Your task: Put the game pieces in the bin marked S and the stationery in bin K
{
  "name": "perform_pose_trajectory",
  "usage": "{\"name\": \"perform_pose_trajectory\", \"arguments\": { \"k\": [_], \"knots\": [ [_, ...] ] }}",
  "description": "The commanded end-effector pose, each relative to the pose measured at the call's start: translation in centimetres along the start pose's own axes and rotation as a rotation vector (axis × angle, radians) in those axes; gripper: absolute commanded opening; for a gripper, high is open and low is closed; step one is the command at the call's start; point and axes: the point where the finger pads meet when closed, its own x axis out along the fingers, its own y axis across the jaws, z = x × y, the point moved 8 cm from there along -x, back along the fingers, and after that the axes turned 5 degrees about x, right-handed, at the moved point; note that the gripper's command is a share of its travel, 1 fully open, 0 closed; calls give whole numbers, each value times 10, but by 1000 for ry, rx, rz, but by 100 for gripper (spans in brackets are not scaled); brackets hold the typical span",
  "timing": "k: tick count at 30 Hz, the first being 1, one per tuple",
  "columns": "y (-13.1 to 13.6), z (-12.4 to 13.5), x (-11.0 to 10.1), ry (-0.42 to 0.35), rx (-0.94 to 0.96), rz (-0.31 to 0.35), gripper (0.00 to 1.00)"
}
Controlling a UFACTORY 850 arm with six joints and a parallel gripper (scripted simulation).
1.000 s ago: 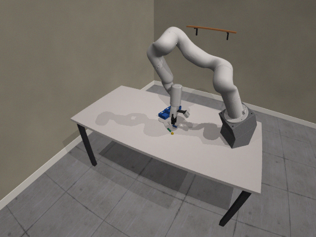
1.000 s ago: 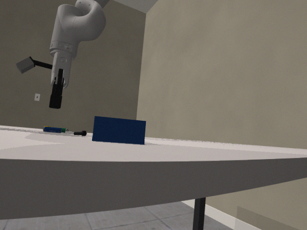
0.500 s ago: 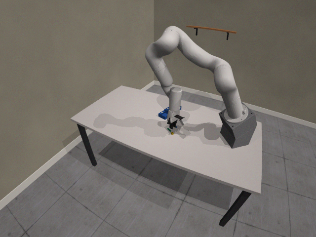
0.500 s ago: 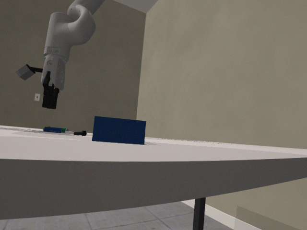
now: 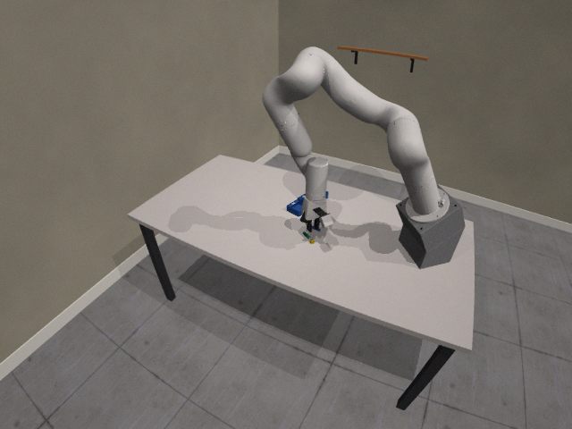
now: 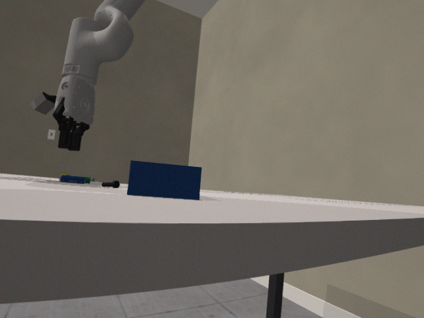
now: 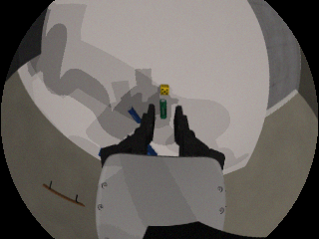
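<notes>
Gripper [image 5: 313,227] [image 6: 69,140] [image 7: 164,113]: released, partly apart, above table [image 5: 369,277] [image 6: 239,209] [image 7: 209,60] | wrist view: yellow die [image 7: 164,90] at twelve o'clock, beyond green cylinder [image 7: 162,109]
</notes>
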Motion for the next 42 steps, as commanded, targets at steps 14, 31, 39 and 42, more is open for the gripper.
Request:
{"name": "perform_pose_trajectory", "arguments": {
  "k": [14,31,39,42],
  "knots": [
    [0,2,0,4,8,-1,30],
    [0,1,8,5,8,-1,30],
    [0,1,32,5,8,-1,30],
    [0,1,44,5,8,-1,30]
  ]
}}
